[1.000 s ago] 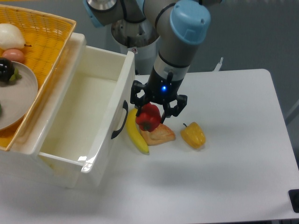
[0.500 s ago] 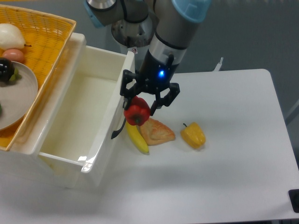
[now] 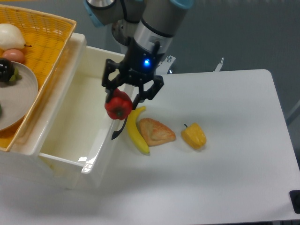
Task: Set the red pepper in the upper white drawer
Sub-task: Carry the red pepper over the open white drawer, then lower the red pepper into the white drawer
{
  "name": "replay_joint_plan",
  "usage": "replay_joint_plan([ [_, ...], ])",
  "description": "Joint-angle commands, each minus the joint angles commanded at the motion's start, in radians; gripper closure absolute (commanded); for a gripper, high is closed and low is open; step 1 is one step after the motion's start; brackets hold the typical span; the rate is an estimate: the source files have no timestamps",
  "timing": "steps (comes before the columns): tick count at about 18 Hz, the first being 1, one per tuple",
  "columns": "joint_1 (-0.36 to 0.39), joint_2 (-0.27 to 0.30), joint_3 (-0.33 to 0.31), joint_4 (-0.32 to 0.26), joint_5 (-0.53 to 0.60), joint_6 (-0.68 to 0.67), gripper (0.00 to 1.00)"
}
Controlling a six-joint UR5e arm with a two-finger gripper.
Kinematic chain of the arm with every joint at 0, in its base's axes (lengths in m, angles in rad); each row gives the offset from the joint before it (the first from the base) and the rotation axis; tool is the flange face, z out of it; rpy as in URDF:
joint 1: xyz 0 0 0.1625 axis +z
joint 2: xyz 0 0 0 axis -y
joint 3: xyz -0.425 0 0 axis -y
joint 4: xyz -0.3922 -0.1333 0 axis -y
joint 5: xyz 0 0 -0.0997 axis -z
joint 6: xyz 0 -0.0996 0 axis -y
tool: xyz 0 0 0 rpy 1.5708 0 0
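My gripper (image 3: 123, 100) is shut on the red pepper (image 3: 117, 106) and holds it in the air over the front panel of the upper white drawer (image 3: 75, 117). The drawer is pulled open and its white inside shows nothing in it. Its curved black handle (image 3: 121, 126) is partly hidden behind the pepper. The pepper hangs right above the drawer's front rim, at the edge of the opening.
A banana (image 3: 136, 131), a piece of bread (image 3: 156, 131) and a yellow pepper (image 3: 193, 135) lie on the white table right of the drawer. A yellow woven basket (image 3: 49, 42) with a plate and several foods sits on top of the drawer unit at the left.
My gripper already held the red pepper in the air above the bread and has carried it up and left, from beside the banana to above the drawer's front panel.
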Motion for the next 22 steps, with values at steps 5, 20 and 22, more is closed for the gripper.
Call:
replay_joint_plan([
  [5, -0.052, 0.015, -0.029, -0.006, 0.049, 0.077, 0.51],
  [20, -0.115, 0.048, -0.110, -0.003, 0.120, 0.091, 0.51],
  [22, -0.121, 0.048, -0.126, -0.009, 0.126, 0.088, 0.51],
])
